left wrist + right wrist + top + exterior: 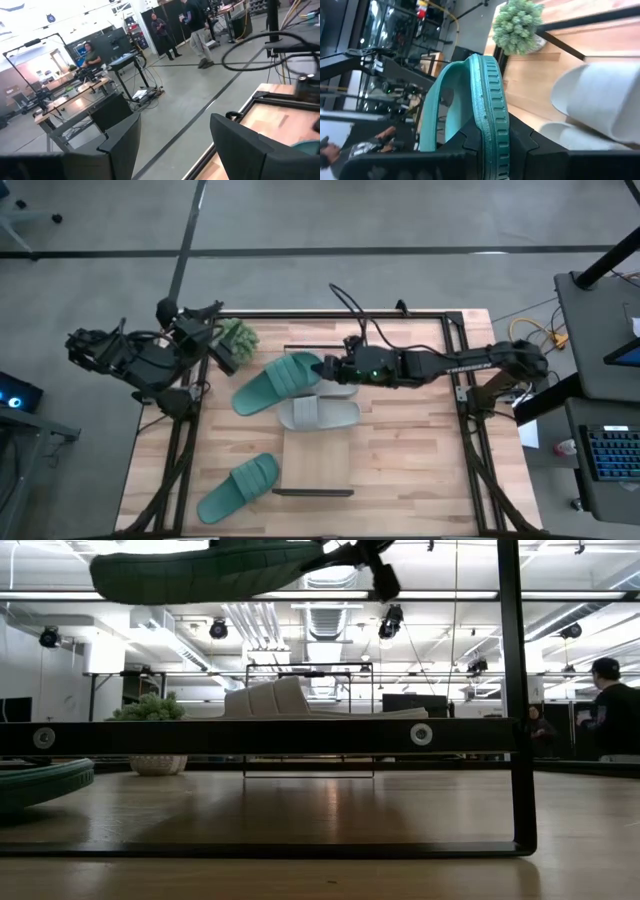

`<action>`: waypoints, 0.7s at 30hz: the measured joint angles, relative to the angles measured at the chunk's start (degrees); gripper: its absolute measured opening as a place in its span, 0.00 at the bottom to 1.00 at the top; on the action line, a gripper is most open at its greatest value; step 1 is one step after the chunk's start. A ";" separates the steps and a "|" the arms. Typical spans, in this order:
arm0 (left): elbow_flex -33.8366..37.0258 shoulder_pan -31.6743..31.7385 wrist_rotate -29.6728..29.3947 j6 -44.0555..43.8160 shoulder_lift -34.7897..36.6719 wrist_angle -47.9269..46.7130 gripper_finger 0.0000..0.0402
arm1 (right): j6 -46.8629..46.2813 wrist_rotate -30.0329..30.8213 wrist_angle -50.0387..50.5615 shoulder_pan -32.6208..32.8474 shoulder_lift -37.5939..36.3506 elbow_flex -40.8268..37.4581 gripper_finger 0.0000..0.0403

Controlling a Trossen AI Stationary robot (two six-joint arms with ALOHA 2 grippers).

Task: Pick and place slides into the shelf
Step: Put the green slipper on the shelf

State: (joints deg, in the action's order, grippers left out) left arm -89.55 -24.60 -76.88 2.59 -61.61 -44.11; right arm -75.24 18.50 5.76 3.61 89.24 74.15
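From above, a light wooden worktop (400,450) sits inside a black metal frame. The right arm reaches across it from the right, and its tool (325,367) is closed on the end of a teal-green soft slip-on slide (275,383), which hangs above the worktop. Beneath it, two light grey slides (318,412) lie on the shelf (318,470), a narrow light wooden plank rack with thin black end frames (about two sandals wide). A second teal-green slide (238,487) lies on the worktop near the front left, just beside the shelf. A small green potted plant (237,336) stands at the back left. The left tool (205,330) waits off the back left corner.

From the low view, the held slide (210,570) hangs high, well clear of the shelf's black frame (515,700), with the grey pair (270,700) behind.

From the left wrist view, the left tool's dark fingers (122,145) stand spread apart and hold nothing.

From the right wrist view, the fingers pinch the sole's ribbed edge (487,120).

The slide looks light, soft and bendable, so it may droop or swing; gripping the sole edge near one end seems sound. Free plank remains at the shelf's front, between the grey pair and the end frame; those edges need clearing.
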 joint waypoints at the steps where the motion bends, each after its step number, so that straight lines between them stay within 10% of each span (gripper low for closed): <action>1: 0.02 0.00 0.02 0.52 0.22 -0.05 0.56 | -0.85 1.18 -0.01 0.62 -0.47 -0.75 0.10; 21: 0.82 0.00 0.12 8.35 0.52 0.09 0.56 | -16.51 24.13 -11.43 12.09 -8.93 -17.89 0.10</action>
State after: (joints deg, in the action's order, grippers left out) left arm -88.73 -24.60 -76.76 10.94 -61.09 -44.02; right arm -91.75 42.64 -5.67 15.69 80.32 56.26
